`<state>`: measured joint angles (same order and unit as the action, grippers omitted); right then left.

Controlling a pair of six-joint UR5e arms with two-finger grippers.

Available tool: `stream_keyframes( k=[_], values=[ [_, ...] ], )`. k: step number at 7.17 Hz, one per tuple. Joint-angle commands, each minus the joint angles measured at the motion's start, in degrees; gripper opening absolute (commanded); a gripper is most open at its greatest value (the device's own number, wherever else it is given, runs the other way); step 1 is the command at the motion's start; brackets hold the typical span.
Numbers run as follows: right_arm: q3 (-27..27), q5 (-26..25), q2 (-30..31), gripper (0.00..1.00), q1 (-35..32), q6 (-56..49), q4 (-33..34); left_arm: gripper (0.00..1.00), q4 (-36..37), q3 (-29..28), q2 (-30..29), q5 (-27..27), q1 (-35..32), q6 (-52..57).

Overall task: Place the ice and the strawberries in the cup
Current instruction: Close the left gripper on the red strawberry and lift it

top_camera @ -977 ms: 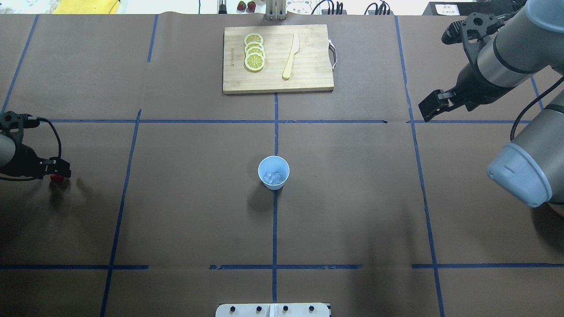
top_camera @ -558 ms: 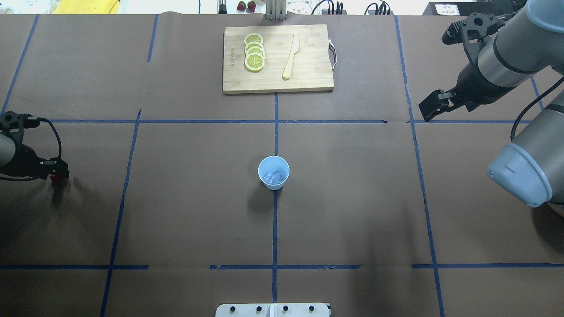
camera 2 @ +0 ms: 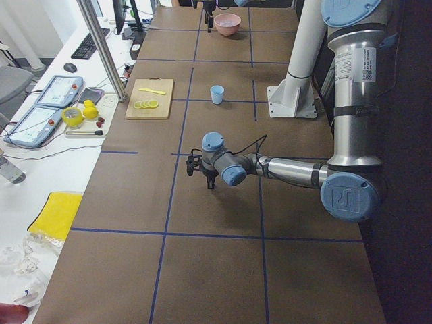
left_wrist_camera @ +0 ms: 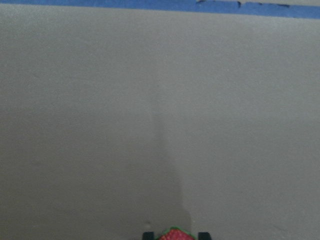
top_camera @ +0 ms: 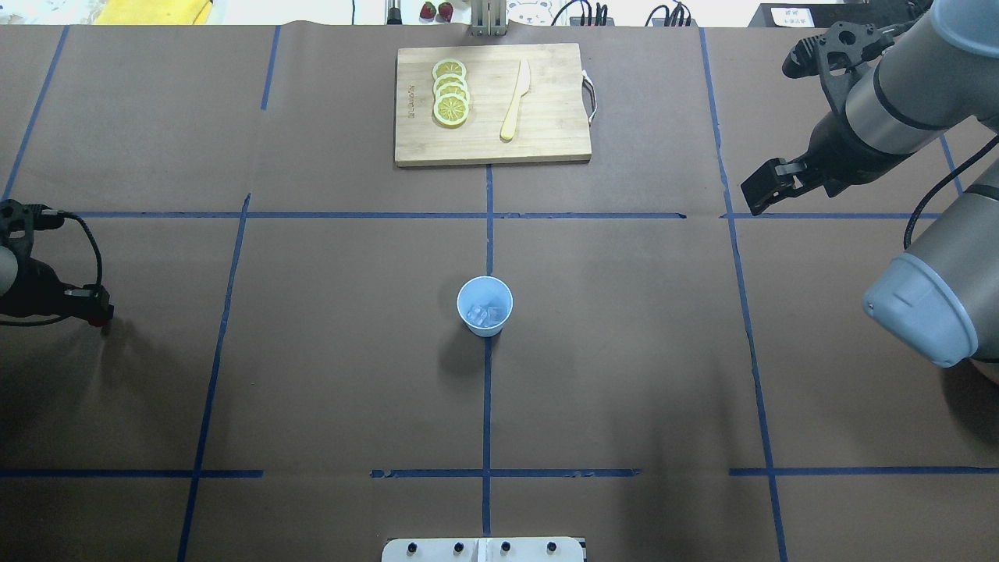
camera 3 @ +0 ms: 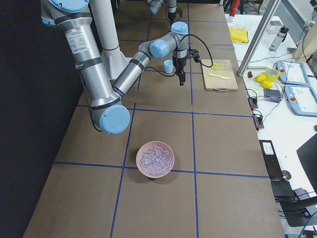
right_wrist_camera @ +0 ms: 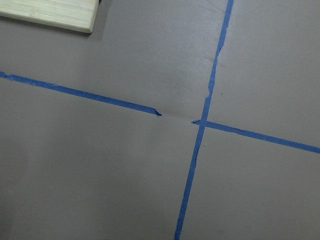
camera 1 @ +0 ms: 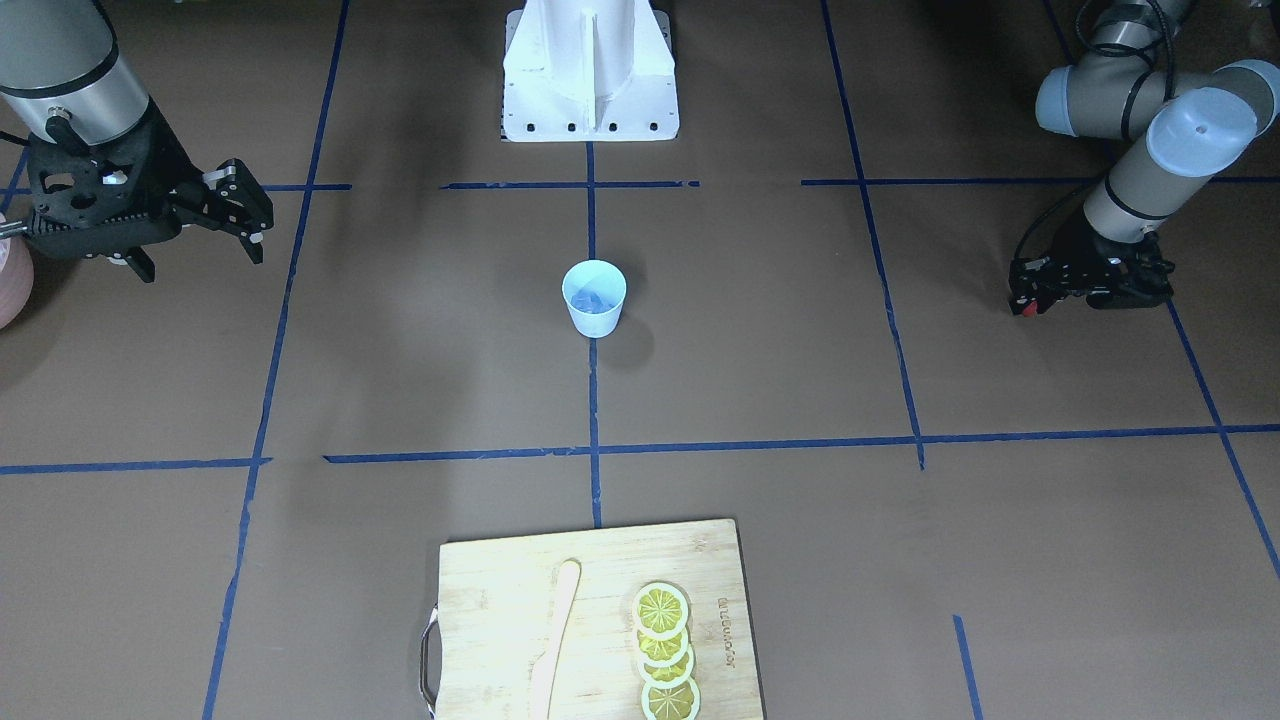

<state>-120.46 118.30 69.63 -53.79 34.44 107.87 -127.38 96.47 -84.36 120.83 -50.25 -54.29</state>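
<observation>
1 strawberry [left_wrist_camera: 172, 234] sits clamped in left hand [top_camera: 97, 311].

The blue joint cap [camera 2: 345, 198] on my left arm bears the UR logo. The cutting board's stamp [top_camera: 408, 97] and my arm's sticker [camera 2: 361, 59] are too small to read.

Left gripper [top_camera: 100, 307] clenched; right gripper [top_camera: 759, 193] spread
</observation>
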Motion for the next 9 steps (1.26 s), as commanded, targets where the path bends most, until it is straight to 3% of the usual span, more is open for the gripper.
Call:
stream_keyframes(
  k=[1, 3, 6, 7, 9],
  values=[
    [-0.04, 0.0, -0.02, 1.0, 0.0, 0.01, -0.03, 0.03, 0.46, 5.89, 3.3, 4.91, -0.89, 0.14],
    [-0.22, 0.0, -0.02, 1.0, 0.0, 0.01, 0.06, 0.02, 2.73, 9.6, 4.02, 5.65, -3.0, 0.23],
    [-0.22, 0.09, 0.15, 1.0, -0.7, 0.1, 0.06, 0.01, 21.76, 22.24, 3.24, 5.47, -4.41, 3.48],
    [-0.3, 0.87, 1.37, 1.0, -1.92, 0.01, -0.03, 0.01, 26.95, 24.54, 0.36, 5.73, -4.33, 3.49],
    [-0.13, 5.17, 4.97, 1.0, -6.22, -2.96, -2.82, 0.01, 39.6, 25.18, -11.21, 5.12, -3.72, 3.22]
  ],
)
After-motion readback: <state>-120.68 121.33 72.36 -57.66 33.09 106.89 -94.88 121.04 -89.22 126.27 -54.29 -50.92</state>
